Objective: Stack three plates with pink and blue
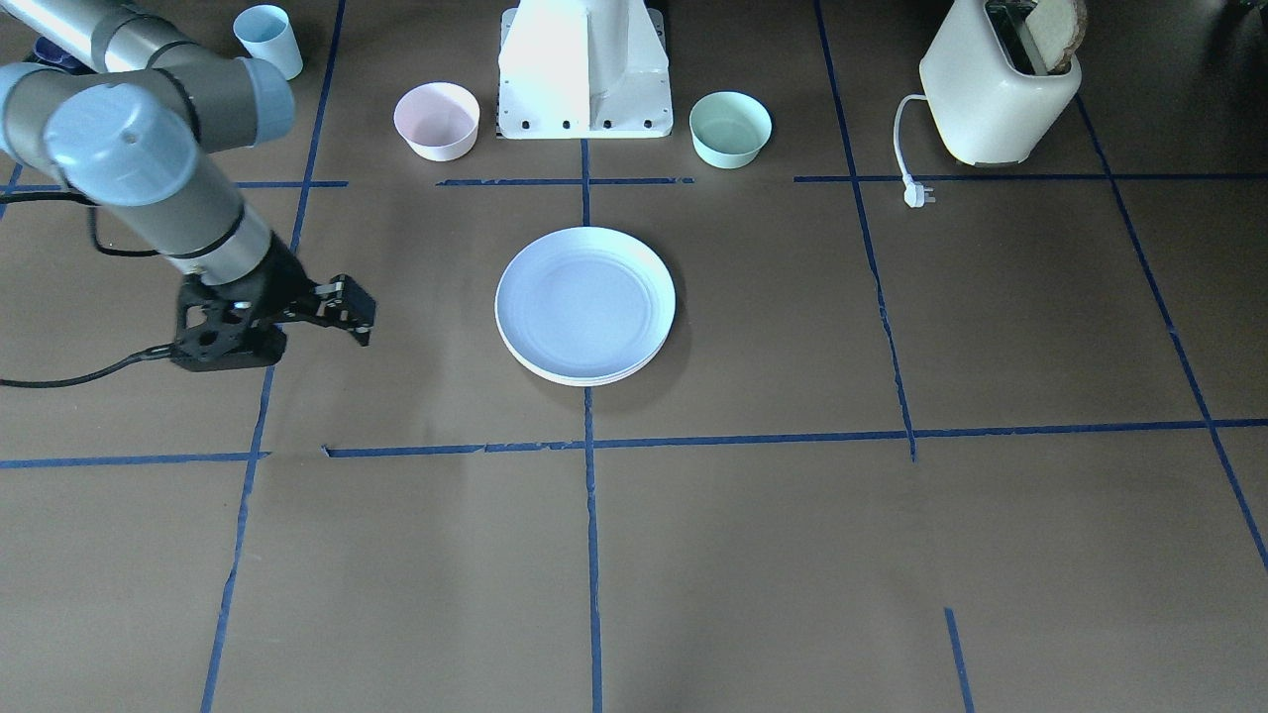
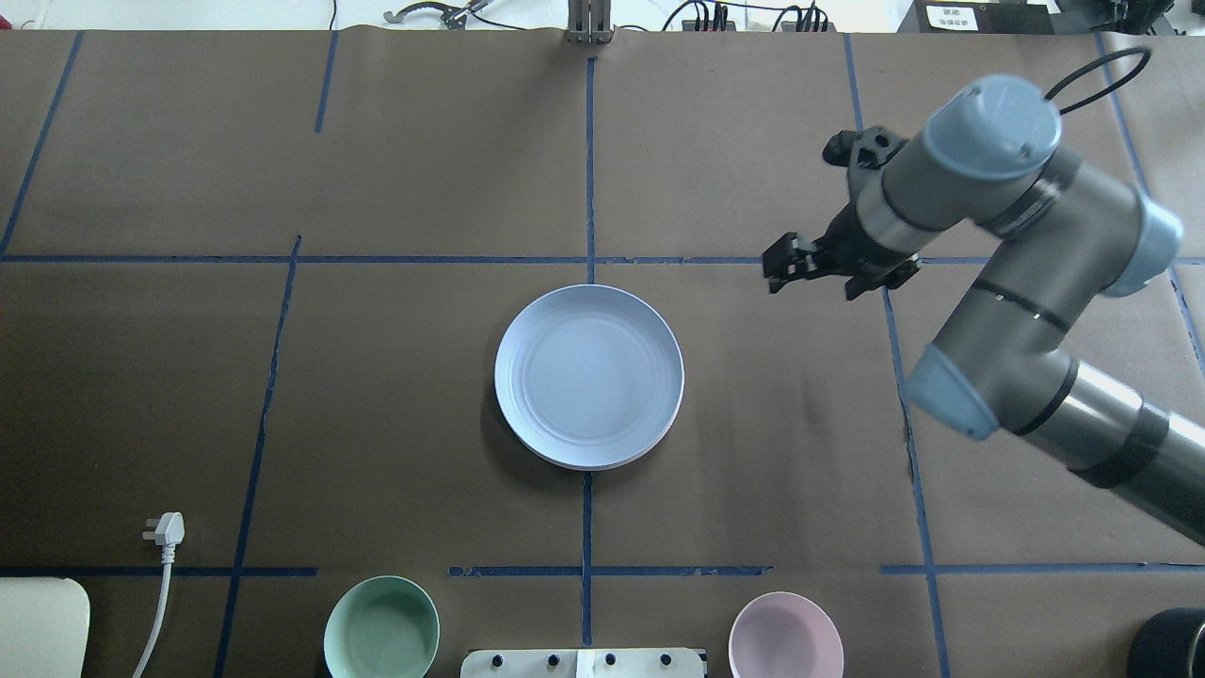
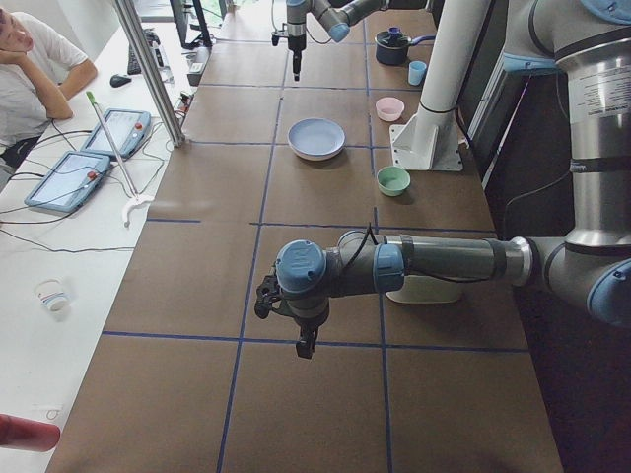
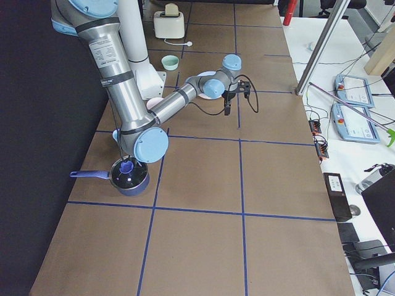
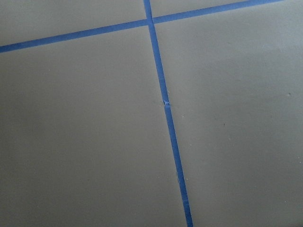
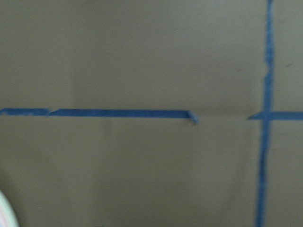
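The three plates lie in one stack at the table's centre. The light blue plate (image 1: 584, 302) is on top, and it also shows in the overhead view (image 2: 588, 377). Thin pink and cream rims (image 1: 586, 377) show under it. My right gripper (image 2: 774, 270) hovers above bare table to the right of the stack in the overhead view, apart from it, open and empty; it also shows in the front view (image 1: 359, 317). My left gripper (image 3: 306, 345) shows only in the exterior left view, far from the stack, and I cannot tell whether it is open or shut.
A small pink bowl (image 1: 437, 121) and a mint-green bowl (image 1: 730, 129) flank the robot base (image 1: 584, 69). A toaster (image 1: 1001, 89) with its loose plug (image 1: 916, 193), a blue cup (image 1: 269, 40) and a blue pot (image 4: 126, 176) stand near the table's ends.
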Controlling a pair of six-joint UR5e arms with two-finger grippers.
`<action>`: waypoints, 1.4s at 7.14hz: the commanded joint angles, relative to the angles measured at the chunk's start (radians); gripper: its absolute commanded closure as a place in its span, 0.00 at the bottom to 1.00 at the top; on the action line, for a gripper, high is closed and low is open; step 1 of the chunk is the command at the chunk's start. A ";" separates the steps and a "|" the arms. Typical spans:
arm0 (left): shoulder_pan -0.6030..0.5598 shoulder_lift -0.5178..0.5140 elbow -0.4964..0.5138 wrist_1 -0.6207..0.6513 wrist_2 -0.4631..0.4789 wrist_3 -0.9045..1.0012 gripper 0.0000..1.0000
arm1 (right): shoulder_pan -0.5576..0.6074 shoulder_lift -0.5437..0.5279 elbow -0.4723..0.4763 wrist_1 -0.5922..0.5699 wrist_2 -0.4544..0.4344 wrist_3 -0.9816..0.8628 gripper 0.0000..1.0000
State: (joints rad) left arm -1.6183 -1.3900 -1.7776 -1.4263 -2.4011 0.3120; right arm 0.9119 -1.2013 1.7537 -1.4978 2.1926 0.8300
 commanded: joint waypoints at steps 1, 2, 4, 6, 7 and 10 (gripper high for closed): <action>0.000 0.008 0.027 -0.010 -0.007 0.010 0.00 | 0.236 -0.139 -0.002 -0.107 0.081 -0.472 0.00; -0.003 0.005 0.009 -0.007 0.008 0.007 0.00 | 0.337 -0.226 -0.003 -0.108 0.102 -0.662 0.00; 0.000 -0.006 0.014 0.001 0.059 -0.055 0.00 | 0.511 -0.383 -0.002 -0.107 0.142 -0.929 0.00; 0.000 -0.004 0.017 -0.006 0.053 -0.094 0.00 | 0.632 -0.536 0.006 -0.092 0.142 -1.028 0.00; 0.000 -0.001 0.015 -0.008 0.053 -0.090 0.00 | 0.657 -0.559 0.012 -0.093 0.133 -1.028 0.01; 0.000 0.003 0.000 -0.008 0.057 -0.088 0.00 | 0.660 -0.590 0.013 -0.068 0.133 -1.013 0.00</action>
State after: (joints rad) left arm -1.6184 -1.3890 -1.7739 -1.4341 -2.3455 0.2237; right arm 1.5699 -1.7849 1.7664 -1.5735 2.3245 -0.1891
